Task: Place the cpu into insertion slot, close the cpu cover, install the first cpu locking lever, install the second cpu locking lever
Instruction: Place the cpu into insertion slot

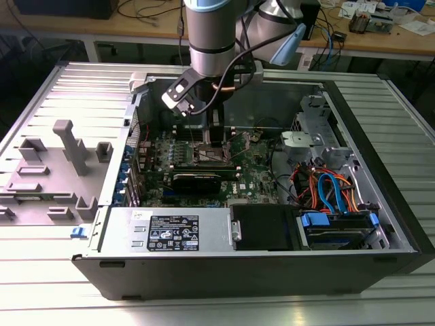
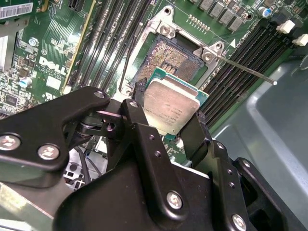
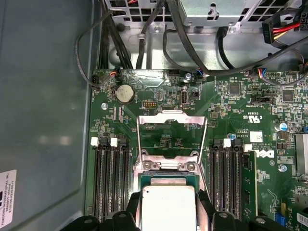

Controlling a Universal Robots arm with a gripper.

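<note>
My gripper point(image 2: 167, 120) is shut on the cpu point(image 2: 171, 107), a flat square chip with a dull silver top, pinched by two opposite edges between black fingers point(image 2: 137, 110). The cpu hangs just over the near part of the insertion slot point(image 2: 169, 57), whose dark pin field and silver rim show beyond it. In the first wrist view the cpu point(image 3: 167, 208) lies below the cpu cover point(image 3: 172, 120), a thin silver frame standing raised off the socket. One thin locking lever point(image 2: 245, 70) juts out free beside the socket. In the exterior view the gripper point(image 1: 212, 139) reaches down into the open computer case above the green board.
Black memory slots point(image 3: 109, 178) flank the socket on both sides. A black card point(image 1: 197, 180) lies in front of it in the exterior view. Blue and orange cables point(image 1: 326, 187) and a drive cage fill the case's right side. Grey moulded fixtures point(image 1: 68, 153) sit outside the case.
</note>
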